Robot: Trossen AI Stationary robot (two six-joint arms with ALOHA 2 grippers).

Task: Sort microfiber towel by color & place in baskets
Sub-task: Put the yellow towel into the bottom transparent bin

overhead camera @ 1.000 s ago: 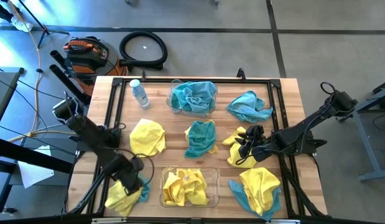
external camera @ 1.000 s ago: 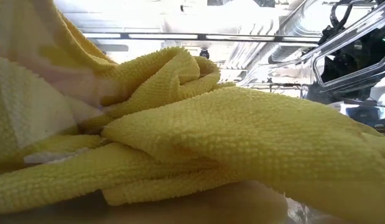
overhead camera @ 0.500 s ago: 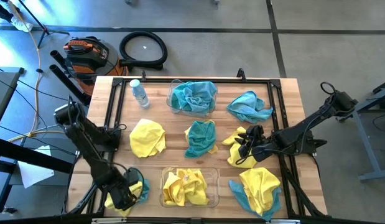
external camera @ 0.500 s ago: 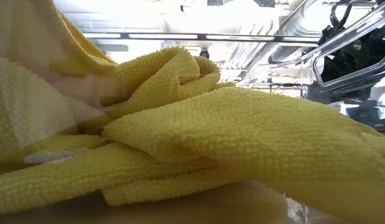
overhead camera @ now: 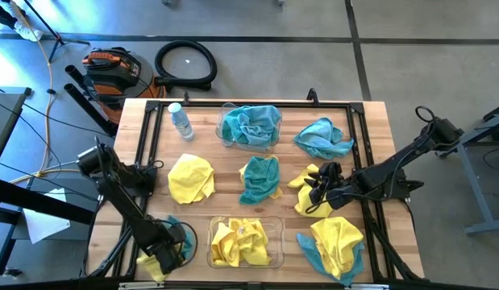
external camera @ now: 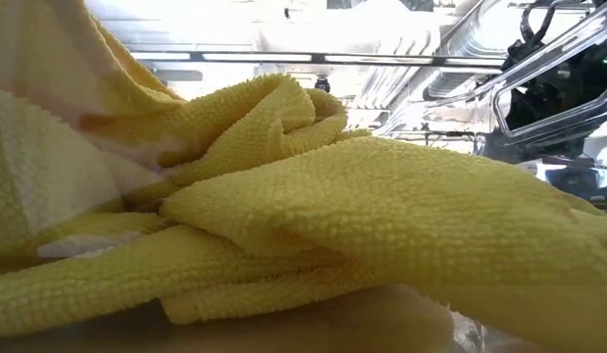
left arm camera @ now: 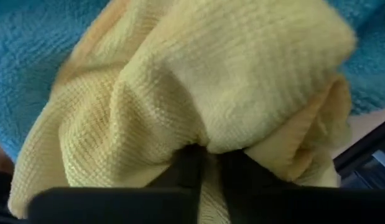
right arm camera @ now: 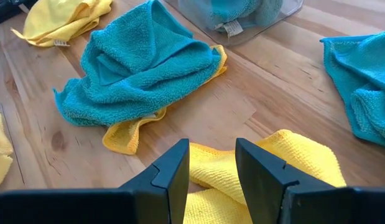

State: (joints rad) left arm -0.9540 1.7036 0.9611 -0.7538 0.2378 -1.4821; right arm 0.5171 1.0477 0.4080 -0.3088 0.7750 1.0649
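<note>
Now my left gripper (left arm camera: 208,163) pinches fold of bright yellow microfiber towel (left arm camera: 198,93), with teal-blue cloth (left arm camera: 30,56) still right beneath; right gripper (right arm camera: 211,163) waits, fingers apart, empty.

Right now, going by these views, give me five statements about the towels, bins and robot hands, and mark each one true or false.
1. The left hand is closed on a yellow towel at the table's near left corner. True.
2. The bin at the near edge holds teal towels. False: it holds yellow ones; the far bin holds teal.
3. The right hand is open above a yellow towel. True.
4. The water bottle lies inside the far bin. False: it stands on the table beside it.
5. The teal towel at the table's middle lies on top of a yellow one. True: a yellow edge shows beneath it.
</note>
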